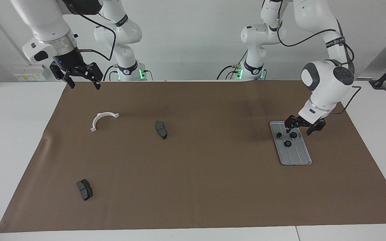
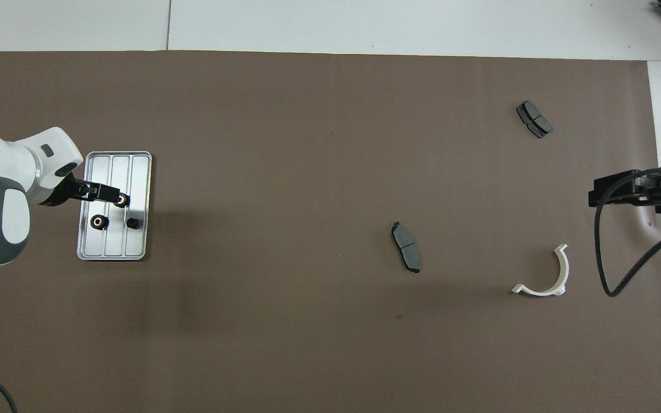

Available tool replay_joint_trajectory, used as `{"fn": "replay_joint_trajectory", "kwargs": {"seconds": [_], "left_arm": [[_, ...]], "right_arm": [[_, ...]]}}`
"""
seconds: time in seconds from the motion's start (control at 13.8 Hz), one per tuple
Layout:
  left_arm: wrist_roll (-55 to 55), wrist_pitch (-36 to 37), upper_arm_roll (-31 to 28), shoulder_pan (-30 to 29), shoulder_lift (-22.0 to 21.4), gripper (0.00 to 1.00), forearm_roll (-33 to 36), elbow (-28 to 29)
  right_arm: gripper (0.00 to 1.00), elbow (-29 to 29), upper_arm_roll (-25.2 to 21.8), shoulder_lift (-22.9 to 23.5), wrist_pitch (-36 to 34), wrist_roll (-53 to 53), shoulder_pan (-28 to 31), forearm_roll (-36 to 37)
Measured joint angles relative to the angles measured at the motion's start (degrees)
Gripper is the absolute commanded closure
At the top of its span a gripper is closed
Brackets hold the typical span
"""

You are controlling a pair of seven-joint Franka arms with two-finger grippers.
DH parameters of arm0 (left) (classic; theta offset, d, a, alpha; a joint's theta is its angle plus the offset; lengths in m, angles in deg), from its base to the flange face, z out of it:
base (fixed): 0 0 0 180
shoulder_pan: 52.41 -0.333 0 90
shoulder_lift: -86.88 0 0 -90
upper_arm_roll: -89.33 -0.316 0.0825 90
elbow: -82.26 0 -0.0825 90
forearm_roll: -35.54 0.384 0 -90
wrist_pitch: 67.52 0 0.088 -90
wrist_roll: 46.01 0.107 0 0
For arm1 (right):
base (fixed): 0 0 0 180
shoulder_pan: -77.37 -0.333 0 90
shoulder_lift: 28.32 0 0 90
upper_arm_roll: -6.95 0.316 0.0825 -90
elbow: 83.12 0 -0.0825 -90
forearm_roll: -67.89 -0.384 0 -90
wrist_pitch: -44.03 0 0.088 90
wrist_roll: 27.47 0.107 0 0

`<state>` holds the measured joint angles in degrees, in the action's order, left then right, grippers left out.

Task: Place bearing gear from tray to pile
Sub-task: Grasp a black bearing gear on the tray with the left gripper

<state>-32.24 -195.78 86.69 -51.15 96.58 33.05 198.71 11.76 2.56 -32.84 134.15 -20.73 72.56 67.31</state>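
a: my left hand [image 1: 303, 129] is low over the tray [image 1: 297, 157], over the middle of it, fingers spread wide and holding nothing.

b: and the gears?

a: three black gears, all in the tray. one [image 1: 293, 135] sits just under the left hand, and from overhead [image 2: 122, 200] the fingertips cover part of it. i can't tell from here whether they touch it. a smaller gear [image 1: 279, 134] lies beside it toward the right arm's end, and the third [image 1: 287, 144] is a bit nearer the robots, near the tray's middle.

b: where's the tray on the bench?

a: flat on the brown mat [image 1: 196, 187], toward the left arm's end of the bench.

b: right side?

a: my right hand [image 1: 82, 82] waits up in the air over the mat's edge at the right arm's end. fingers spread wide, nothing in them.

b: the pile?

a: scattered, well apart from the tray. white half-ring bracket [image 1: 103, 120] lies on the mat below the right hand. one dark curved pad [image 1: 161, 129] lies near the mat's middle, a second pad [image 1: 84, 189] farthest from the robots, toward the right arm's end. none of the three touch each other.
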Motion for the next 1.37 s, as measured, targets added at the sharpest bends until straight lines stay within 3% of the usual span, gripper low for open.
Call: {"fn": "replay_joint_trajectory", "kwargs": {"seconds": [0.51, 1.08, 1.37], "left_arm": [[-0.91, -5.44, 0.19, 0.04, 6.47, 0.27, 0.0, 0.04], [-1.28, -5.4, 0.28, 0.89, 6.7, 0.54, 0.0, 0.28], [-1.3, -5.39, 0.28, 0.91, 6.7, 0.76, 0.0, 0.3]], "right_arm": [[0.0, -0.01, 0.0, 0.0, 0.0, 0.0, 0.0, 0.0], [0.0, -0.02, 0.01, 0.0, 0.0, 0.0, 0.0, 0.0], [0.0, -0.02, 0.01, 0.0, 0.0, 0.0, 0.0, 0.0]]}}
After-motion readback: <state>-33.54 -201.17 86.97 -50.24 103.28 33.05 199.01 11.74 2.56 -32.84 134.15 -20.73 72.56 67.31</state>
